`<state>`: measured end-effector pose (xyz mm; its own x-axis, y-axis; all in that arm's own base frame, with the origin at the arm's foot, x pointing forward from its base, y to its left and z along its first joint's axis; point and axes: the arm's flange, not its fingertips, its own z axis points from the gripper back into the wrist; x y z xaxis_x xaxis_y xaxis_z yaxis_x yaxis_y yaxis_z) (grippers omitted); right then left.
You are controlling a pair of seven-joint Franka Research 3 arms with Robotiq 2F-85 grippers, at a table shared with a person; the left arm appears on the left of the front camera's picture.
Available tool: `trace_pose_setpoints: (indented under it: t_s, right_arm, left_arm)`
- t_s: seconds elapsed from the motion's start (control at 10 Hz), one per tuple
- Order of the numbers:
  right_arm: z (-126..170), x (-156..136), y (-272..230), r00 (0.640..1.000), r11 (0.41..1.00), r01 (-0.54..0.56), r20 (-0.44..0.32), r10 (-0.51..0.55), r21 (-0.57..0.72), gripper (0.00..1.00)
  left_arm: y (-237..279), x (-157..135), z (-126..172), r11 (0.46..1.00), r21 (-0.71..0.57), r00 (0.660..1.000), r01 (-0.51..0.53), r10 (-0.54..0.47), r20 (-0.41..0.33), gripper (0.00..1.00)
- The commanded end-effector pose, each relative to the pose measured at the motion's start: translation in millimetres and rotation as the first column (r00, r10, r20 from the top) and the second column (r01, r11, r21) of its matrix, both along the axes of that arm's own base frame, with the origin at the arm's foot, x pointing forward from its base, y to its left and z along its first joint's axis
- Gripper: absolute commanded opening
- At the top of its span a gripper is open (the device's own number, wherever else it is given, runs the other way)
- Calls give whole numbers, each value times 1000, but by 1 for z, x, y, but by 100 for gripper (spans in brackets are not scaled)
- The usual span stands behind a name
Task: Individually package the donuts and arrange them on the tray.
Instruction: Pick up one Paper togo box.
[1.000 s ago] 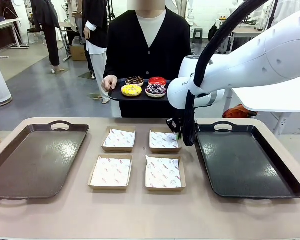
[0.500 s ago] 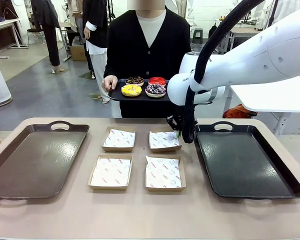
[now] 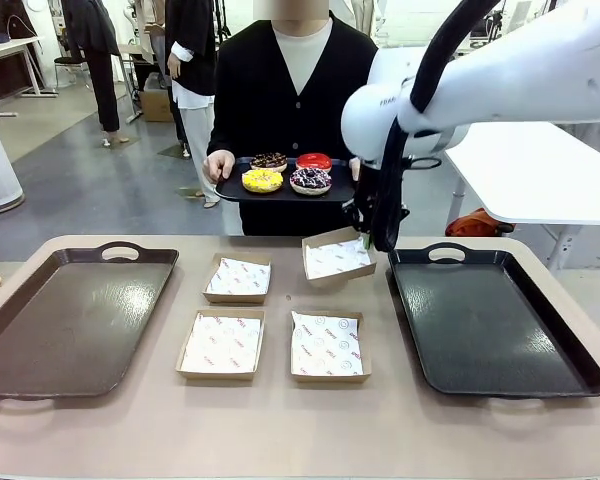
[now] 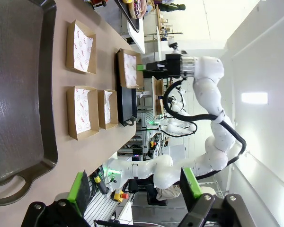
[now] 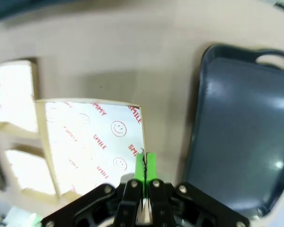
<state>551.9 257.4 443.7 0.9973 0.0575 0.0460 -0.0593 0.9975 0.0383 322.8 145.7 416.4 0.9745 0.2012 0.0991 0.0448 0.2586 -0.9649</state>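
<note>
Four donuts lie on a small black serving tray [image 3: 230, 190] held by the person across the table: yellow [image 3: 263, 181], red [image 3: 314, 161], chocolate brown [image 3: 269, 161] and dark purple [image 3: 311, 180]. My right gripper [image 3: 365, 238] [image 5: 144, 170] is shut on the right rim of a shallow cardboard box [image 3: 336, 258] [image 5: 92, 142] with a printed liner. The box hangs tilted just above the table, beside the dark tray [image 3: 490, 320] [image 5: 241, 127]. At the bottom of the left wrist view my left gripper [image 4: 135, 189] stands open and empty, far from the boxes.
Three more lined boxes [image 3: 238, 278] [image 3: 222, 343] [image 3: 326, 346] rest on the table's middle. A brown tray [image 3: 70, 320] lies at the left with nothing on it. The person's hand [image 3: 218, 165] grips the serving tray's left edge.
My right gripper has risen and lifted the far right box off the table, tilting it. The person and the donuts have stayed in place.
</note>
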Motion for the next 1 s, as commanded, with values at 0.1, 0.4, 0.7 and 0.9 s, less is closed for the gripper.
trace_pose_setpoints:
  t_s: [0.1, 0.4, 0.7, 0.9]
  right_arm:
    - [44, -16, -2, 998, 999, -47, 43, 47, -1, 0]
    - [80, -24, 3, 995, 999, -39, 88, 36, 27, 0]
    - [77, -9, 3, 999, 999, 1, 44, -3, 46, 0]
    - [69, 8, 1, 999, 998, 42, 6, -42, 49, 0]
  left_arm:
    - [0, 0, 2, 1000, -14, 1000, -4, 4, 9, 100]
    - [0, 0, 2, 1000, -14, 1000, -4, 4, 9, 100]
    - [0, 0, 2, 1000, -14, 1000, -4, 4, 9, 100]
    - [0, 0, 2, 1000, -14, 1000, -4, 4, 9, 100]
